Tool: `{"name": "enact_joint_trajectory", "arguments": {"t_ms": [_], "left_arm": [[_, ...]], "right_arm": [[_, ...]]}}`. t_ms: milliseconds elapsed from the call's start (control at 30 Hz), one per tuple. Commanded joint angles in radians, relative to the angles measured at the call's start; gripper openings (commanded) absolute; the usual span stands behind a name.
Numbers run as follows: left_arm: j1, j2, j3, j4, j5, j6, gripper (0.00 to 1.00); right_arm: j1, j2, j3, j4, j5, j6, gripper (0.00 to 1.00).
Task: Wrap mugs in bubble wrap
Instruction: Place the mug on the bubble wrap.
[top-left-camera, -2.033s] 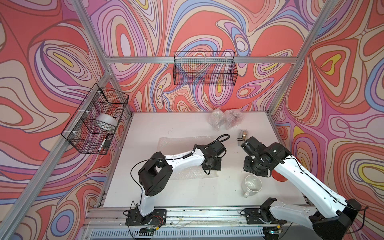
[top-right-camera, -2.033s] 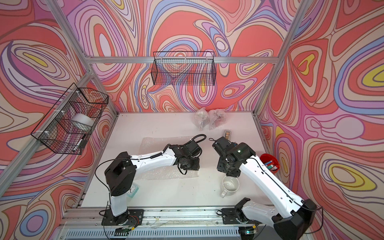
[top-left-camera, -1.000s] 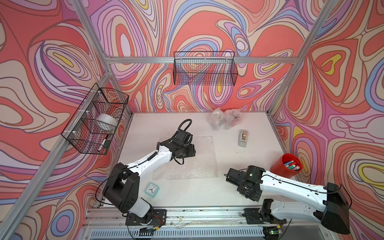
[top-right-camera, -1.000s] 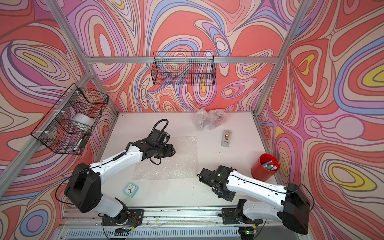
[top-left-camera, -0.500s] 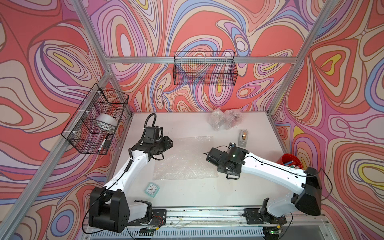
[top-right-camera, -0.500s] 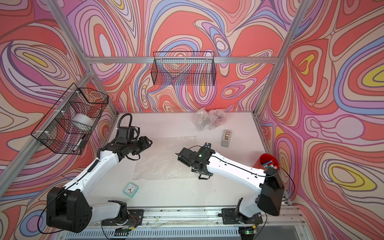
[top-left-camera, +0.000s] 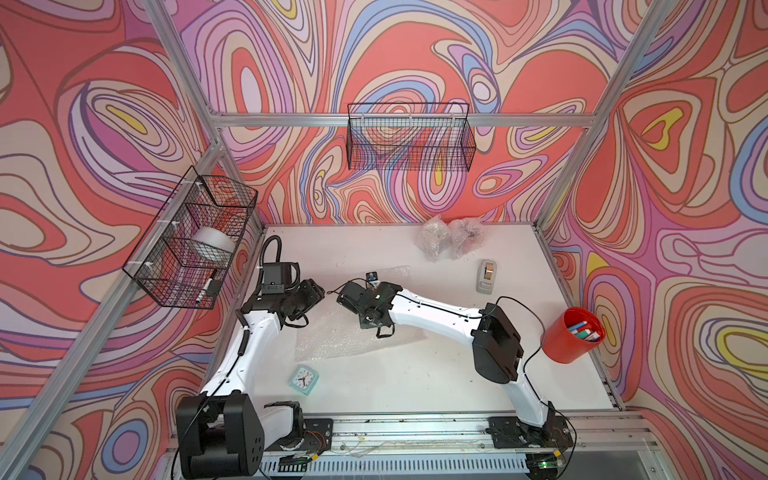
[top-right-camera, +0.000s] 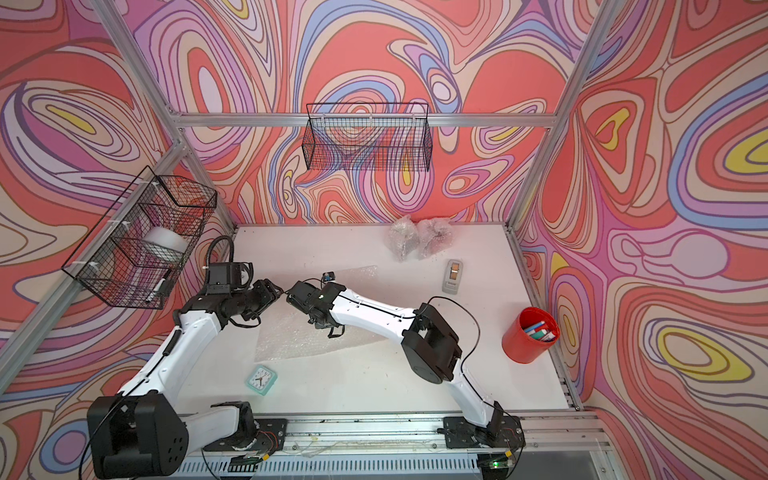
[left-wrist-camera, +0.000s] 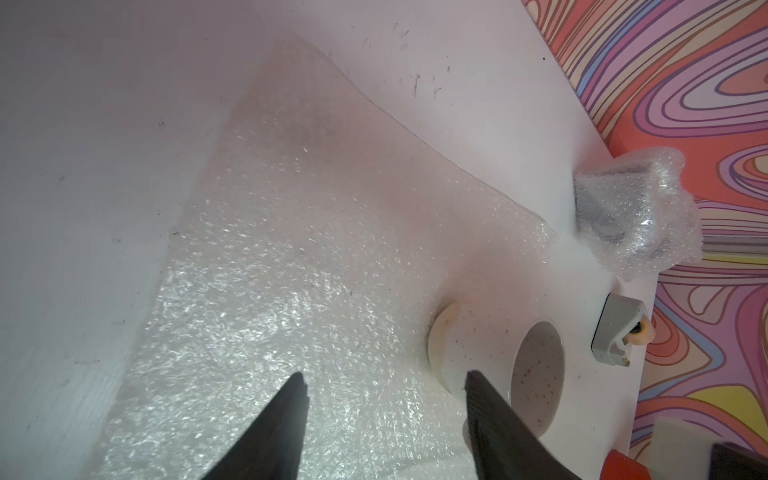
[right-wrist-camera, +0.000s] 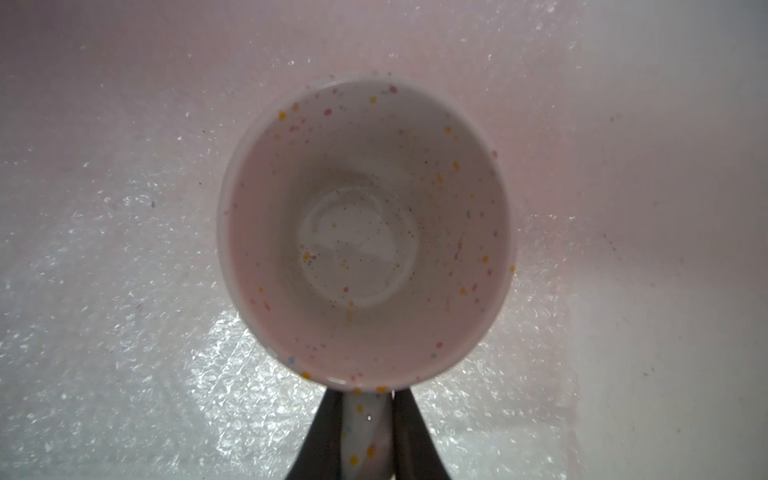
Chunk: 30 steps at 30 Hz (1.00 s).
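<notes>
Your right gripper (right-wrist-camera: 368, 407) was clamped on the handle of the white speckled mug (right-wrist-camera: 365, 232). The mug was over the flat bubble wrap sheet (top-left-camera: 332, 345) mid-worktop (top-left-camera: 415, 386); you couldn't tell if its base touched the sheet. Your left gripper (left-wrist-camera: 383, 376) was spread with nothing between its fingers, over the same sheet just beside the mug. One finger (left-wrist-camera: 490, 411) overlapped the mug in the left wrist view, contact unclear. In both top views your grippers nearly met tip to tip and hid the mug. Two wrapped bundles (top-left-camera: 432, 243) lay side by side at the worktop's far edge, a tape dispenser (top-left-camera: 486, 276) near them.
</notes>
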<state>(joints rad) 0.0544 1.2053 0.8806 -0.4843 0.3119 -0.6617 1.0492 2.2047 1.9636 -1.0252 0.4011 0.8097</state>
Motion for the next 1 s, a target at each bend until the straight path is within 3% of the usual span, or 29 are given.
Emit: {"name": "enact_joint_trajectory", "arguments": {"t_ms": [0,233,567,967], "left_arm": [[0.017,-0.015,-0.018,-0.041,0.023,0.021,0.63],[0.058,-0.008,-0.029,-0.03,0.036,0.009,0.63],[0.196,-0.068,-0.058,-0.017,0.077,-0.005,0.63],[0.219,-0.065,-0.059,-0.025,0.092,0.001,0.63]], "right_arm": [[0.014,0.027,0.068,0.0,0.037,-0.041,0.0],[0.045,0.032,0.148,0.002,0.092,-0.086,0.0],[0.053,0.095,0.26,0.089,0.039,-0.169,0.0],[0.052,0.228,0.452,0.06,0.019,-0.19,0.0]]}}
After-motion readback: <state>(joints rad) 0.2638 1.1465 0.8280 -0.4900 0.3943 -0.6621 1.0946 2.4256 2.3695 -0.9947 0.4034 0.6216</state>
